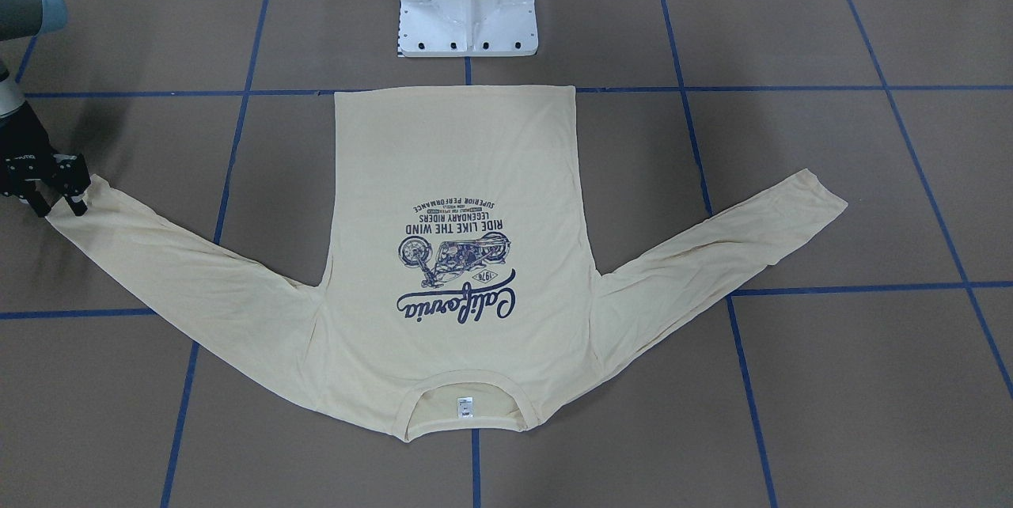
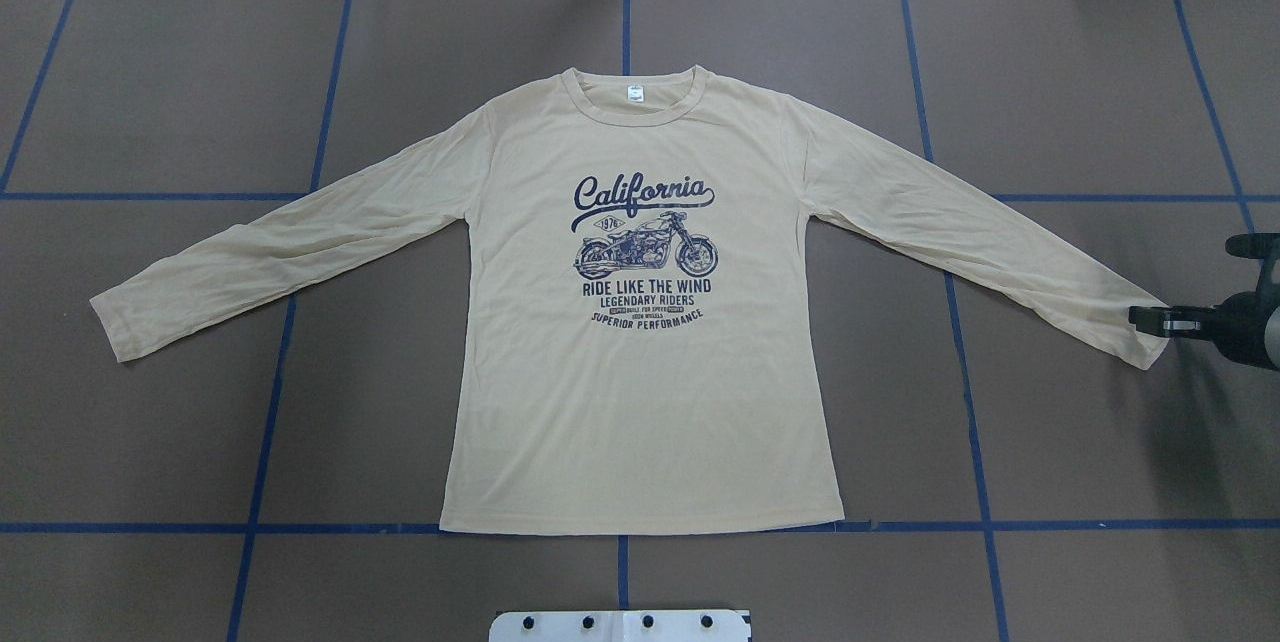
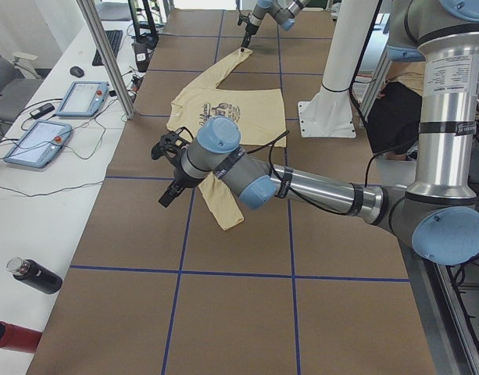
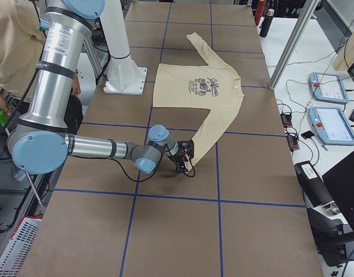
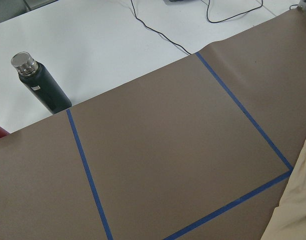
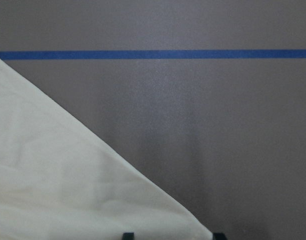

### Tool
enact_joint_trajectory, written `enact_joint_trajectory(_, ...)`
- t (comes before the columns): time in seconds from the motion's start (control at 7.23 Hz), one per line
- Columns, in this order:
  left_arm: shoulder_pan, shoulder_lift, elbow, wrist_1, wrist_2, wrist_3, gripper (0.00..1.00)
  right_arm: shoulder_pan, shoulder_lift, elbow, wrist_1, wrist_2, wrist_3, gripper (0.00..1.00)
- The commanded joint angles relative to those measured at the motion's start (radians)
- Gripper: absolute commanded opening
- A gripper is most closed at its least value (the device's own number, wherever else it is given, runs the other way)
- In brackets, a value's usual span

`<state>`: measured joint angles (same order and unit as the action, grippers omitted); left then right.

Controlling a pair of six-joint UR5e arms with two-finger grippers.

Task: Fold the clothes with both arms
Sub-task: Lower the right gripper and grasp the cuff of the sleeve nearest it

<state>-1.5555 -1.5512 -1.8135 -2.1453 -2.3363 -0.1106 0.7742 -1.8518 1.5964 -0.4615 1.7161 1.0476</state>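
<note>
Overhead exterior showed right gripper (image 2: 1150,319) spread at the cuff (image 2: 1135,344) of the shirt (image 2: 640,402), left gripper's (image 3: 164,172) state untellable; we feared a shallow pinch slipping.

Pale cream-yellow long-sleeved T-shirt (image 2: 640,422) flat, print up, sleeves spread, hem toward white pedestal base (image 2: 620,625); black right gripper (image 1: 59,207) parted at cuff.

The T-shirt (image 2: 640,372) lies flat, print up, with the right tool (image 2: 1137,319) at its sleeve cuff (image 2: 1140,344).
</note>
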Motion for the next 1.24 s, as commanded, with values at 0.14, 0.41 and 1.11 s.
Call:
enact_joint_trajectory(0.14, 0.000, 0.000, 0.000, -0.001, 0.000, 0.000, 1.00, -0.003, -0.001, -0.006, -0.003, -0.001, -0.003, 0.43)
enact_joint_trajectory(0.41, 0.000, 0.000, 0.000, -0.001, 0.000, 0.000, 1.00, -0.003, 0.000, -0.004, -0.006, -0.003, -0.003, 0.00)
enact_joint_trajectory(1.11, 0.000, 0.010, 0.000, -0.001, -0.001, 0.000, 1.00, 0.014, 0.044, 0.270, -0.269, 0.046, 0.015, 0.00)
